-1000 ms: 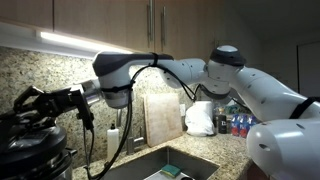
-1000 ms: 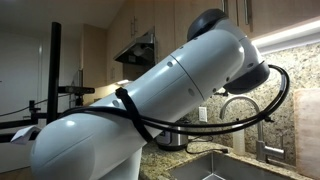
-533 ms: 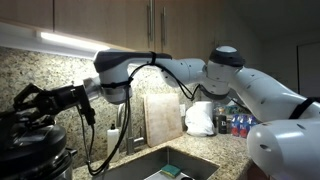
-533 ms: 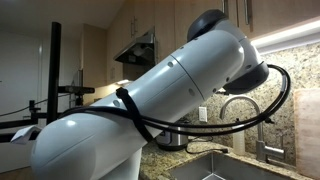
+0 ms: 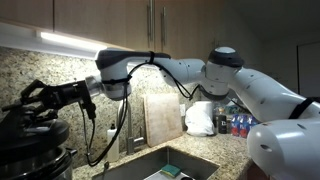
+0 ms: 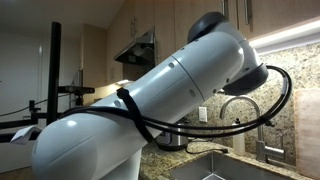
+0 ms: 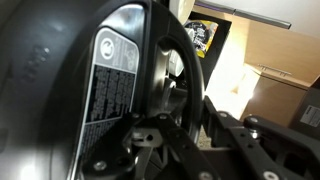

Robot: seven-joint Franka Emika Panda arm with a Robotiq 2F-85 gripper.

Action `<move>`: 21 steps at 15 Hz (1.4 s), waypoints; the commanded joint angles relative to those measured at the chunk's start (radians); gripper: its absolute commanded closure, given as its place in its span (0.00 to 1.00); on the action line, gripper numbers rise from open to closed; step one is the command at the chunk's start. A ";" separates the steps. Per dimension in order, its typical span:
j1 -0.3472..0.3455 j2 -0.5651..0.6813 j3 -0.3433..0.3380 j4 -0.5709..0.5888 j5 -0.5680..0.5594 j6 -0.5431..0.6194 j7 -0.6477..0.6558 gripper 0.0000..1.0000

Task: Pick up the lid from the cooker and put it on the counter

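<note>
The black lid [image 5: 24,128] sits atop the cooker [image 5: 36,160] at the far left in an exterior view. My gripper [image 5: 40,98] is over the lid's top, its fingers on either side of the handle. In the wrist view the lid [image 7: 60,80], with its white label, fills the left, and its dark handle arc [image 7: 163,60] runs between the jaws of my gripper [image 7: 176,125], which look shut on it. The granite counter [image 5: 222,146] lies to the right of the sink. In the exterior view that the arm [image 6: 150,90] fills, the lid is hidden.
A steel sink [image 5: 165,166] lies below the arm. A wooden cutting board [image 5: 160,115], a white bag [image 5: 200,118] and bottles [image 5: 238,125] stand along the backsplash. A soap bottle [image 5: 113,140] is next to the sink. A faucet [image 6: 236,106] stands over the sink.
My gripper and wrist have risen slightly and shifted a little to the right at the lid's handle. I cannot tell whether the lid has left the cooker.
</note>
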 commanded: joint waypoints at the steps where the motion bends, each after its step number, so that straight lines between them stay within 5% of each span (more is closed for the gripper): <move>1: -0.010 0.013 0.024 0.004 0.037 -0.004 0.020 0.91; 7: -0.096 0.122 0.084 -0.108 0.059 0.084 0.120 0.91; 15: -0.341 0.153 0.236 -0.323 0.174 0.250 0.153 0.92; 21: -0.518 0.347 0.333 -0.373 0.228 0.228 0.283 0.92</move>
